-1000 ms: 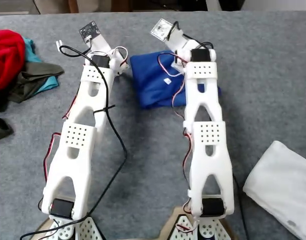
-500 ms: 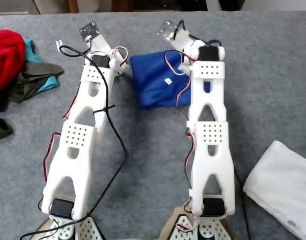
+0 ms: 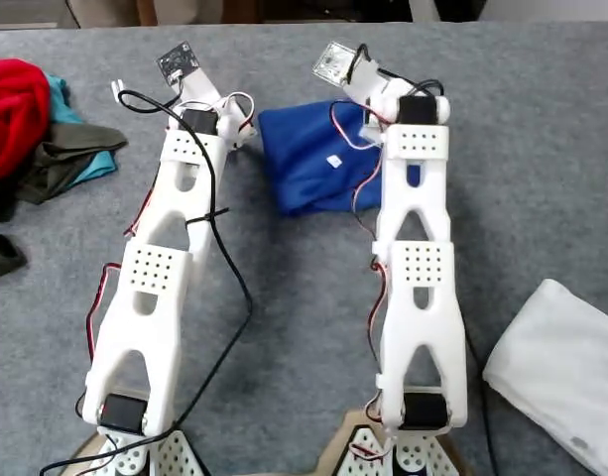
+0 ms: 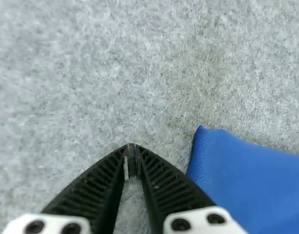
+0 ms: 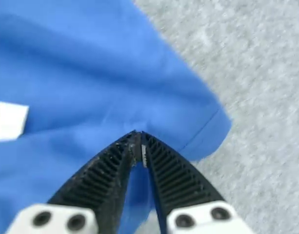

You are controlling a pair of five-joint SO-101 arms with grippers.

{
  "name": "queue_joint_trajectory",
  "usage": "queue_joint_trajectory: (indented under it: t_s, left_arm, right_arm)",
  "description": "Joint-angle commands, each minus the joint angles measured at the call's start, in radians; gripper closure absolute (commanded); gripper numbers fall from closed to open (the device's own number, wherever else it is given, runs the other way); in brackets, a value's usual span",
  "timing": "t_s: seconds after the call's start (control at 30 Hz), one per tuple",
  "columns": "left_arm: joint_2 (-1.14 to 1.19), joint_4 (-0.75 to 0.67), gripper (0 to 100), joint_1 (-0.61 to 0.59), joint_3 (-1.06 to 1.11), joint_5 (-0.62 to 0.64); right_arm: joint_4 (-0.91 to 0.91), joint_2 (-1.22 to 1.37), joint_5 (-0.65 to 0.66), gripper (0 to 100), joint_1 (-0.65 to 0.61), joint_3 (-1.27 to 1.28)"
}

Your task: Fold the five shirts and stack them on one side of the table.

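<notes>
Landmark: the blue shirt (image 3: 308, 164), lying folded in a compact bundle on the grey table (image 3: 532, 149) between the 2 arms' outer ends.
Label: a small white tag (image 3: 333, 161) lies on the blue shirt's upper face, near its middle.
Left gripper (image 4: 130, 157): fingers pressed together with tips meeting, nothing between them; it stands over bare table just beside a corner of the blue shirt, apart from the cloth.
Right gripper (image 5: 138, 142): fingers pressed together, tips over the blue shirt near its hemmed edge; whether any cloth is caught between them cannot be told.
Left arm (image 3: 170, 218): stretched along the left side of the blue shirt.
Right arm (image 3: 413, 248): stretched across the blue shirt's right part, covering that edge.
Red shirt (image 3: 14, 104): heaped well to the left of the blue shirt, at the table's edge.
Teal shirt (image 3: 97, 167) and dark olive shirt (image 3: 70, 149): bunched against the red shirt, on its side toward the blue shirt.
White shirt (image 3: 561, 372): folded flat, well apart from the blue shirt, toward the right arm's base side.
</notes>
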Motion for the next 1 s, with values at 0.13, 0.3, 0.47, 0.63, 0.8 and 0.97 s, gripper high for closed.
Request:
queue_joint_trajectory:
  t_s: [0.13,0.3,0.47,0.63,0.8,0.97]
  left_arm:
    - [-0.015,0.003,98,0.009,-0.051,0.005]
    - [-0.015,0.0,98,0.009,-0.051,0.005]
    - [-0.015,0.0,98,0.009,-0.051,0.005]
    - [-0.015,0.0,98,0.009,-0.051,0.005]
    - [-0.015,0.002,98,0.009,-0.051,0.005]
    - [-0.015,0.003,98,0.009,-0.051,0.005]
  right_arm:
    - [-0.069,0.102,0.002,99.4,-0.027,-0.051]
    - [0.087,0.099,0.002,99.4,-0.018,-0.068]
    - [0.19,0.031,0.002,99.4,0.007,-0.068]
    - [0.204,-0.038,0.002,99.4,0.035,-0.068]
    - [0.267,-0.07,0.002,99.4,0.039,-0.068]
    - [0.321,-0.074,0.002,99.4,0.047,-0.068]
